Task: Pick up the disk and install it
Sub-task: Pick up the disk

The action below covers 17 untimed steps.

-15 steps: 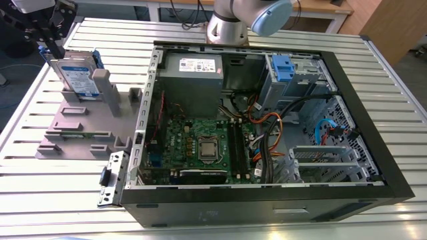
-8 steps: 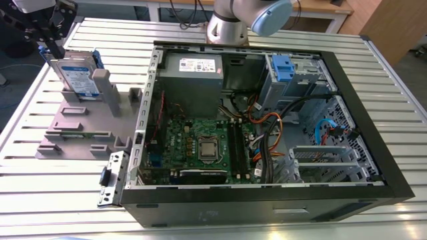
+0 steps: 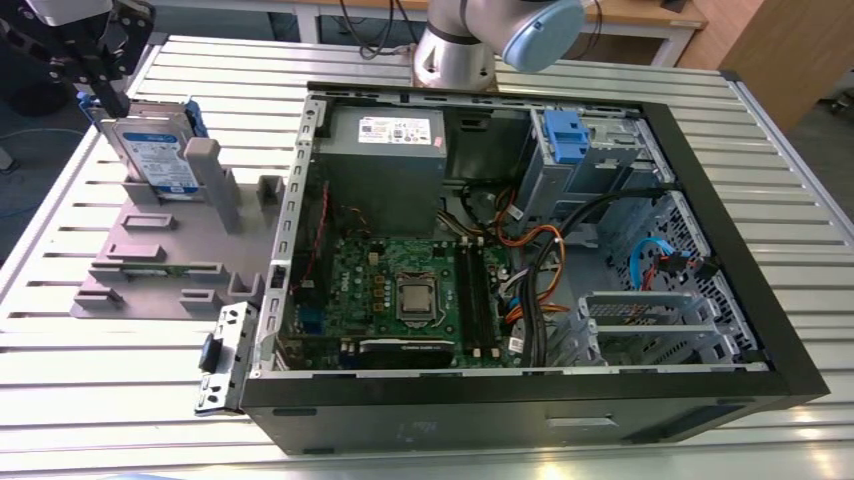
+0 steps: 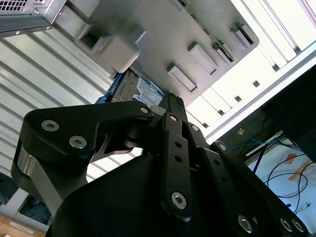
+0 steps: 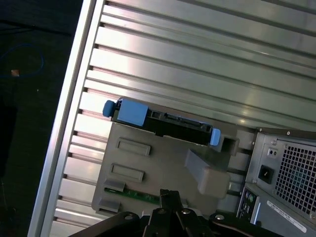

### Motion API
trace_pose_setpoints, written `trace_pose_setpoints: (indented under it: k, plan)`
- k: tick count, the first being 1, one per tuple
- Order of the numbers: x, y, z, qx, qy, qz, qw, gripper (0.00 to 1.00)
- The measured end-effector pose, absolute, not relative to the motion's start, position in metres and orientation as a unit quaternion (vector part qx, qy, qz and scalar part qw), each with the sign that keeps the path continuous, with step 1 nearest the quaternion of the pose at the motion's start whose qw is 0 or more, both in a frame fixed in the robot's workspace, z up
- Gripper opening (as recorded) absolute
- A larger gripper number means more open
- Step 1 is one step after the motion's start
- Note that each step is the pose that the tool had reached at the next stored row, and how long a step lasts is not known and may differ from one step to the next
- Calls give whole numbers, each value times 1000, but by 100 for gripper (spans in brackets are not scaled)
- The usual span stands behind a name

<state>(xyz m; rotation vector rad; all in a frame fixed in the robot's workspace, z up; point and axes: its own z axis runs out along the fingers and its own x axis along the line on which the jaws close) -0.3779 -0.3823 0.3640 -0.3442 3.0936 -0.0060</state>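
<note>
Slatted aluminium table carries everything: an open desktop PC case and, beside it, a grey plastic stand with upright posts.

We judge we're at the pick step, approach phase. The disk stands on edge in the stand, leaning on a tall post, blue bracket around it, not lifted. The gripper hangs just above and slightly outboard of the disk's upper edge in the exterior view; we see no contact.

Finger state: we cannot tell. The second wrist view gives us the black linkage with the disk's label beyond it, but the tips are hidden. In the first wrist view the disk sits ahead of the fingers, edge-on, a blue tab at each end, connector face toward us.

We think the next move calls for centring the fingers over the disk's thin edge, clear of the post and the blue tabs, before any descent. Risk: clipping the post or grabbing the bracket alone.

Containers:
- Stand: holds the disk; a green strip, likely a memory module, lies in a lower slot. Other slots look empty.
- Case: motherboard, power supply, cable bundle, and a drive cage with a blue bracket at the far corner. We take that cage as the install target, well away from the fingers.
</note>
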Motion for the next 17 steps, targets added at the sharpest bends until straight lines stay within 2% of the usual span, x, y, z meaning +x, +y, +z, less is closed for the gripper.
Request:
trace_pose_setpoints:
  k: [17]
  plan:
    - [-378, -382, 364, -121, 993, -2, 14, 11]
